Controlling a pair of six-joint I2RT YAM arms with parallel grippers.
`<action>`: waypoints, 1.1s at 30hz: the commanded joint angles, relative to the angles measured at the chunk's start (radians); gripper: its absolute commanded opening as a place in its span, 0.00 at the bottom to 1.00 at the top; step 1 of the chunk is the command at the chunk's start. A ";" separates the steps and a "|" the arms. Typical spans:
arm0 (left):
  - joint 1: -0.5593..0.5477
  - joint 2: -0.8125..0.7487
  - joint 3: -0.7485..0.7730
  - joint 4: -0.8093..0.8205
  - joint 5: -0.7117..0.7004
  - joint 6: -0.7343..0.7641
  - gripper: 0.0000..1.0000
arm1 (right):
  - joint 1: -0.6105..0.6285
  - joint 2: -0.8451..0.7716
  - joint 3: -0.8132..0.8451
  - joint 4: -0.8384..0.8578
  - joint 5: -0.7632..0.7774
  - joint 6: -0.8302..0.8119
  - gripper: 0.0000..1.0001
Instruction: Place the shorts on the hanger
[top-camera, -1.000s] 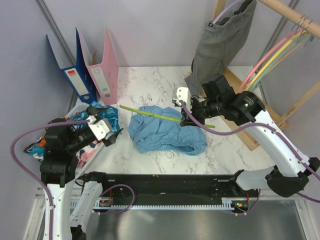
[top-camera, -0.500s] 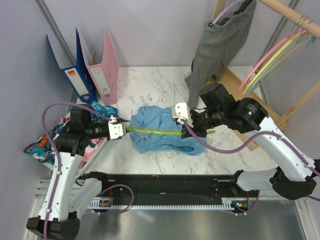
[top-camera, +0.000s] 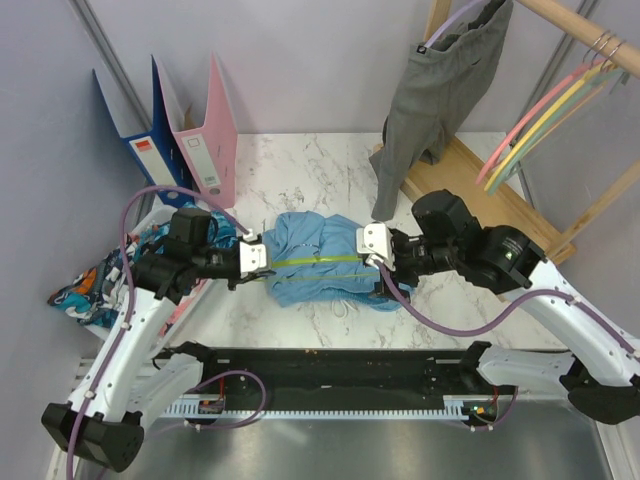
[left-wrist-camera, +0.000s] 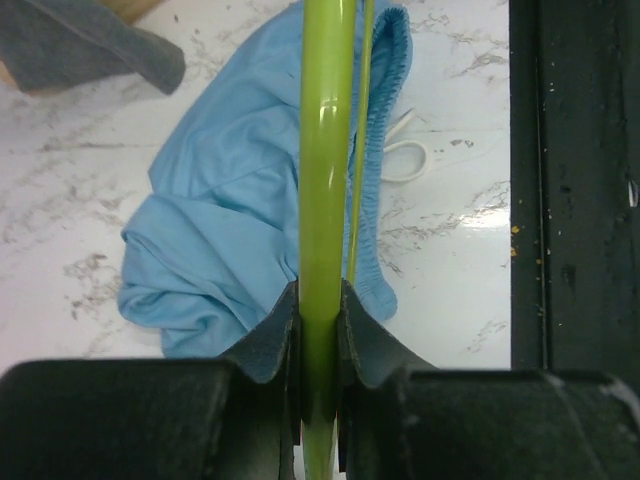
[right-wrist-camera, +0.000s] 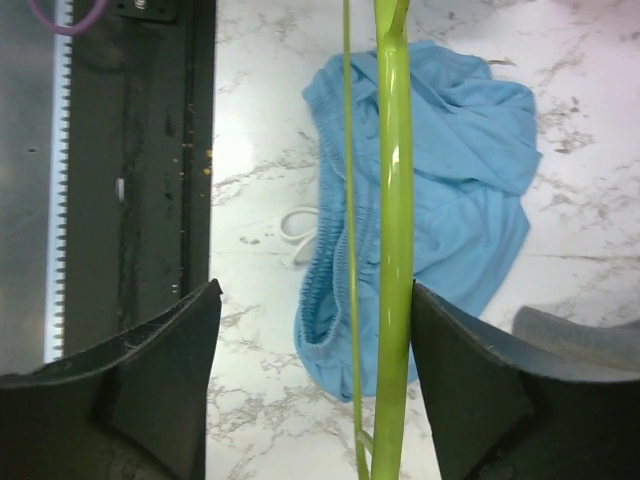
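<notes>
While left gripper (left-wrist-camera: 318, 330) clamps hanger (left-wrist-camera: 320, 150) over shorts (left-wrist-camera: 230, 200), binder labels (top-camera: 146, 148) unreadable.

We see a robotics test cell: a marble-patterned worktop (top-camera: 300, 160) boxed in by plain grey walls (top-camera: 300, 60), with a black mounting rail (top-camera: 330, 362) and trailing purple cables (top-camera: 160, 189). Ring binders (top-camera: 212, 130) and a wooden clothes rack (top-camera: 575, 20) stand behind.

1. The overhead view is evenly and brightly lit; only soft shadows are cast on the marble table (top-camera: 300, 165).
2. A glare streak is seen along the hanger (left-wrist-camera: 320, 150) in both wrist views.
3. The nearest foreground there is rendered dark and slightly soft.
</notes>
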 joint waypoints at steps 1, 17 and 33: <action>0.000 0.030 0.043 0.067 -0.011 -0.219 0.02 | 0.010 -0.095 -0.072 0.224 0.071 -0.018 0.85; -0.154 0.113 0.135 0.071 -0.172 -0.241 0.02 | 0.033 0.129 0.051 0.223 0.031 -0.051 0.80; -0.227 0.153 0.135 0.076 -0.184 -0.317 0.27 | 0.049 0.151 0.017 0.224 0.064 -0.086 0.00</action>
